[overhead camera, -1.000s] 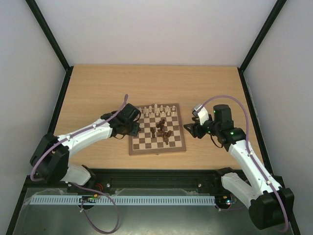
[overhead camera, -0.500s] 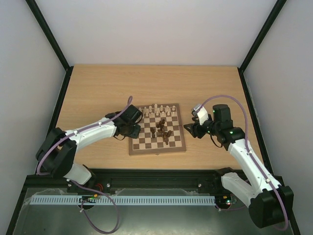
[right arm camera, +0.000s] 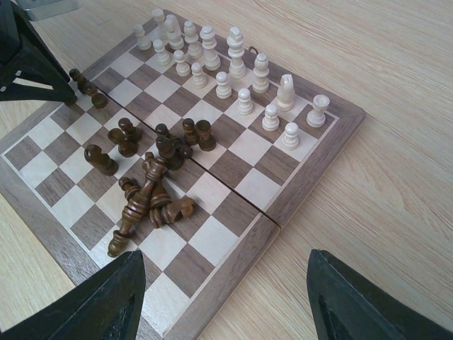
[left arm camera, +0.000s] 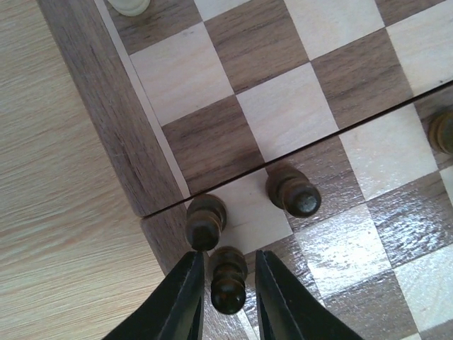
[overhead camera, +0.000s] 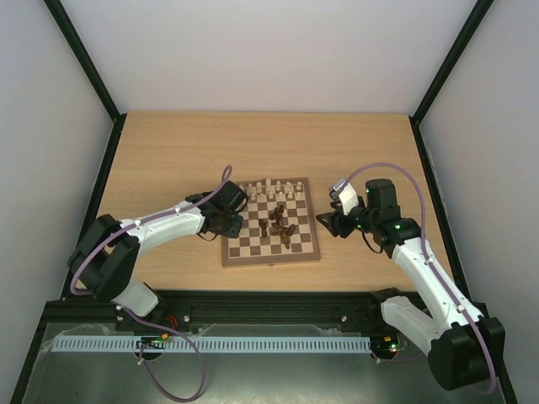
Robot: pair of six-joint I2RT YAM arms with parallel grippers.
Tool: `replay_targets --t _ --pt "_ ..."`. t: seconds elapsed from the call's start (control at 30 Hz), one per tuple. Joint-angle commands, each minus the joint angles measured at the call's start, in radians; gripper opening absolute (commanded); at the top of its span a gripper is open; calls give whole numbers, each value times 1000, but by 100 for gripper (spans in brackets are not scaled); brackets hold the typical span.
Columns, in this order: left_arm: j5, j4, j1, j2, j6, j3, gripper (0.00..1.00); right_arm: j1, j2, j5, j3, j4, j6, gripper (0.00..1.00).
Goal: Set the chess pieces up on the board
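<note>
Board (overhead camera: 253, 248) on light wooden table (overhead camera: 168, 151); plain white walls (overhead camera: 253, 50).

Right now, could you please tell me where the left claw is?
Left wrist view: the left claw sits at the board's left edge, flanking one dark pawn, two other dark pieces just beyond.

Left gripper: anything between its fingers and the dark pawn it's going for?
Nothing visible. The dark pawn sits between the fingers of the left gripper; a second dark pawn stands just beyond the tips.
</note>
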State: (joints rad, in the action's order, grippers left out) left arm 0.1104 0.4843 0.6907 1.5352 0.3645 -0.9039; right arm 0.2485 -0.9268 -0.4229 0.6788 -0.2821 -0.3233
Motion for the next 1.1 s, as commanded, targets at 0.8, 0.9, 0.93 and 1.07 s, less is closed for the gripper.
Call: replay_targets --t 0.8,0.9,0.93,1.07 --pt "-26 197 164 -100 33 -55 11 -4 -1 -5 -15 5 -23 64" --pt "-6 206 163 -88 48 -57 11 -3 0 -7 -15 6 -24 64" --pt "0 211 163 -77 48 -61 11 -4 -1 -7 -15 5 -25 64" --pt "4 214 164 -28 42 -63 11 -3 -5 -10 -15 6 -26 64"
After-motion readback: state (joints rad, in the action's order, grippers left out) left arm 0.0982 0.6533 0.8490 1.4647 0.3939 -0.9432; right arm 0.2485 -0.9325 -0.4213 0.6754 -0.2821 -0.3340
